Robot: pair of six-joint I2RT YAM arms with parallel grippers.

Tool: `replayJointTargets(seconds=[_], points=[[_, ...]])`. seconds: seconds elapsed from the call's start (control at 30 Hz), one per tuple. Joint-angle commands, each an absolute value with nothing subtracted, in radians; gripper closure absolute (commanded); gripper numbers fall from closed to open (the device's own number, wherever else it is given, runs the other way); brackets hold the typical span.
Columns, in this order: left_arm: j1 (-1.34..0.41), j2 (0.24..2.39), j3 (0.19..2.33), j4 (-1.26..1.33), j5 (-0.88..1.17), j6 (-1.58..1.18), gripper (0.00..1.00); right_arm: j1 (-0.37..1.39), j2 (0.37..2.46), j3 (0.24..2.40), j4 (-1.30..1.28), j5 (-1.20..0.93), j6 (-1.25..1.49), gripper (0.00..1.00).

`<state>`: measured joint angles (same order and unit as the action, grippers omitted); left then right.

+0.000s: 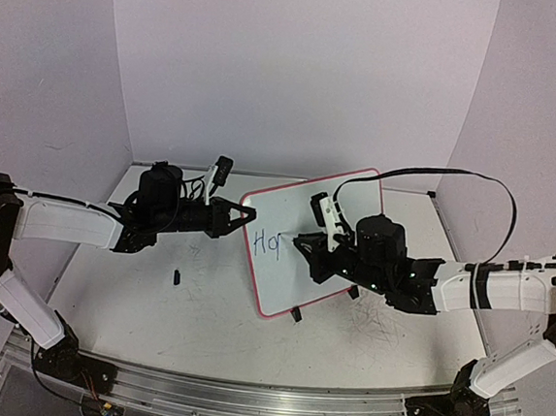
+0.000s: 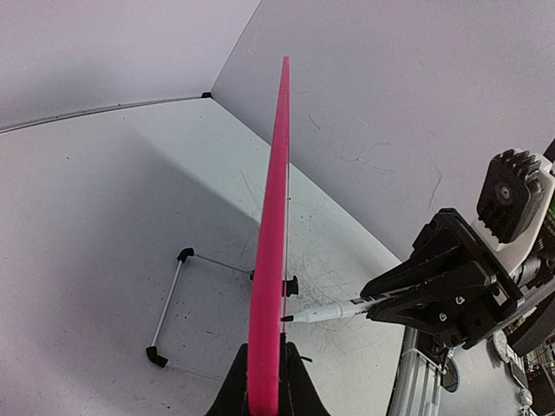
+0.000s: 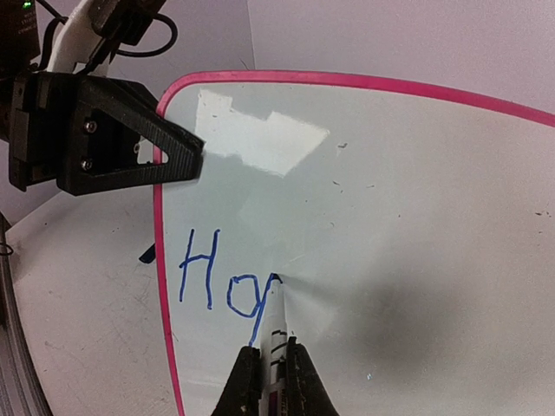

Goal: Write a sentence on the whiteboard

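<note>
The whiteboard (image 1: 293, 204) stands propped on its feet on the tabletop (image 1: 151, 323). Its long axis runs from the left arm (image 1: 63, 220) toward the far right, and its written face is turned to the right arm (image 1: 505, 286). The left arm's jaws are clenched on the board's left pink rim. The right arm's jaws grasp a marker (image 3: 277, 347) whose tip meets the face at the third blue letter of the sentence (image 3: 227, 282), so far only a downstroke, near the board's left edge. Only the left wrist view shows the board edge-on, with a wire stand (image 2: 169, 303) behind it. Right of the letters the face is unwritten up to the rim. A small black piece (image 1: 176, 277) lies left of the board, apart from it.
</note>
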<state>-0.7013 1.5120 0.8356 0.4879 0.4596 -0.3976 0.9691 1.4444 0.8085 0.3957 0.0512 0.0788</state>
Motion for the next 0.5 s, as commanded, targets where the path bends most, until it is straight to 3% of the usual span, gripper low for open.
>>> replayJointTargets(seconds=[0.0, 0.47], points=[[-0.692, 1.477, 0.830, 0.465, 0.393, -0.298, 1.00, 0.965, 1.460, 0.844, 0.416, 0.087, 0.074, 1.00], [-0.692, 1.479, 0.831, 0.466, 0.393, -0.296, 1.00, 0.965, 1.430, 0.823, 0.388, 0.164, 0.092, 1.00]])
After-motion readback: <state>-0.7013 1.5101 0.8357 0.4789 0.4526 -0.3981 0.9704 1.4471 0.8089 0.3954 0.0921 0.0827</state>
